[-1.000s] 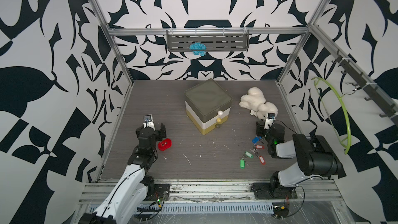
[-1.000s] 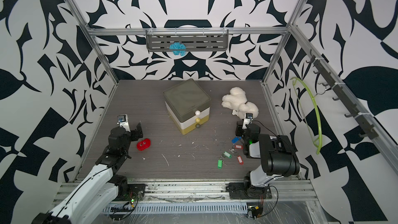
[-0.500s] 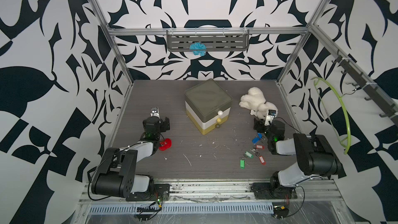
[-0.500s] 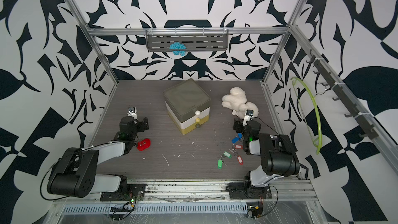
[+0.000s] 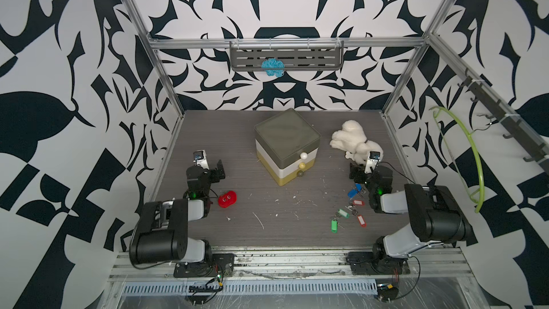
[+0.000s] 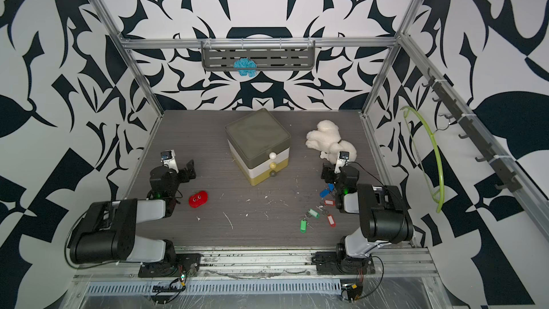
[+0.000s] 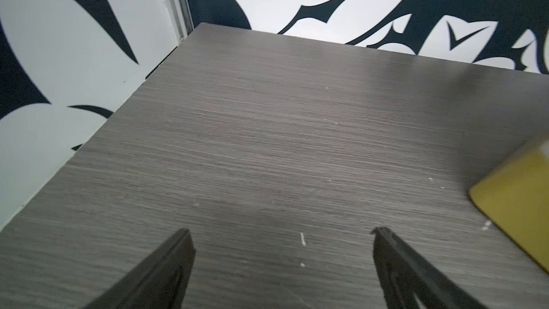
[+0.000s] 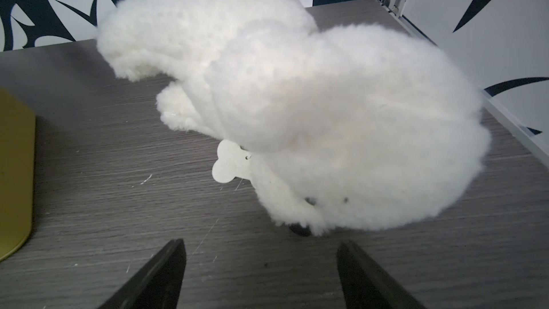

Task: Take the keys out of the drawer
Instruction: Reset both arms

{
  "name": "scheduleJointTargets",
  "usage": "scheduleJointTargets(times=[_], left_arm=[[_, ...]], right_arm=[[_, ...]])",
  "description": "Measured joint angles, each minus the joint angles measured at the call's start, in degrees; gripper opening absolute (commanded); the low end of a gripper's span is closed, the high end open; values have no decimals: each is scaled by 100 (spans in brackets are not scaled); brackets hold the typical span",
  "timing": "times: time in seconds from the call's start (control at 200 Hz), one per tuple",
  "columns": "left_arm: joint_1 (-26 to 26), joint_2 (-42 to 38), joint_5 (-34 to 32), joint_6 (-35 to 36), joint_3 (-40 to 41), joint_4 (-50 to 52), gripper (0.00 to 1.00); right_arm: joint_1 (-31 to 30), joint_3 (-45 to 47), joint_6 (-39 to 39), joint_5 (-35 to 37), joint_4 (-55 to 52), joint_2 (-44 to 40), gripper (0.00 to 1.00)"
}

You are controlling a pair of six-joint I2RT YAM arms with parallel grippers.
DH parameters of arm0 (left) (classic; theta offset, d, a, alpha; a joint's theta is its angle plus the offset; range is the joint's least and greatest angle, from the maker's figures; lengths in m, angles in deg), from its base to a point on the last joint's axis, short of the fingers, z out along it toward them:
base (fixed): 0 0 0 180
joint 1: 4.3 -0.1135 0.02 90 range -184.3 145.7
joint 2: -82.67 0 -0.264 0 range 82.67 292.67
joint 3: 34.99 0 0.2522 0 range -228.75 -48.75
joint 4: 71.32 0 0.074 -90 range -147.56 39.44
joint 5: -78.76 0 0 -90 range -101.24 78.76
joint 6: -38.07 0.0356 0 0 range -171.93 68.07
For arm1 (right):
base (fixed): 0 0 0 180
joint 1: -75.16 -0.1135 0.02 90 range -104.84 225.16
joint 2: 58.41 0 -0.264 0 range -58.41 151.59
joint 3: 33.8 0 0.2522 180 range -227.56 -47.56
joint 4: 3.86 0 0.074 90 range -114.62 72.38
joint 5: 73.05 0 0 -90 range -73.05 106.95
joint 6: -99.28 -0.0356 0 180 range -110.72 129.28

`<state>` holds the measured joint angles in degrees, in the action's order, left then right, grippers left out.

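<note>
We've got the keys [image 5: 350, 208] out on the table [image 5: 267, 200]: a loose cluster w/ blue, red & green tags, just beside the right arm and well apart from the drawer box [image 5: 286, 144], whose drawers look shut. Right gripper [image 8: 261, 242] jaws spread, nothing btwn them, facing the white plush [image 8: 297, 99]. Left gripper [image 7: 280, 230] jaws wide too, empty over bare tabletop, near the red toy [image 5: 227, 199].

Robotics lab test cell. Aluminium-profile frame [image 5: 193, 43]; black-and-white patterned wall panels [image 5: 59, 54]; grey wood-grain tabletop [image 5: 267, 203]; left arm [image 5: 162, 230] and right arm [image 5: 430, 218] bolted to the near metal rail [image 5: 282, 260].
</note>
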<state>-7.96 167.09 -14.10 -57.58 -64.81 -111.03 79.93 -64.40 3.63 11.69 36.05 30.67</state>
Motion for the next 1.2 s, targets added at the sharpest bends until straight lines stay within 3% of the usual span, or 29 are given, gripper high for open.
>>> scheduleJointTargets(times=[0.105, 0.37, 0.42, 1.2], left_arm=[[-33, 476, 321, -39, -15, -267, 99], [-28, 479, 710, -35, -573, 90, 99], [-28, 479, 728, -35, -599, 116, 99], [81, 479, 715, 15, -601, 258, 99]], right_arm=[[0, -2, 0, 0, -2, 0, 86], [-66, -42, 9, 59, -66, 0, 91], [-109, -87, -4, 105, -118, 2, 99], [-505, -293, 286, 763, -501, 0, 99]])
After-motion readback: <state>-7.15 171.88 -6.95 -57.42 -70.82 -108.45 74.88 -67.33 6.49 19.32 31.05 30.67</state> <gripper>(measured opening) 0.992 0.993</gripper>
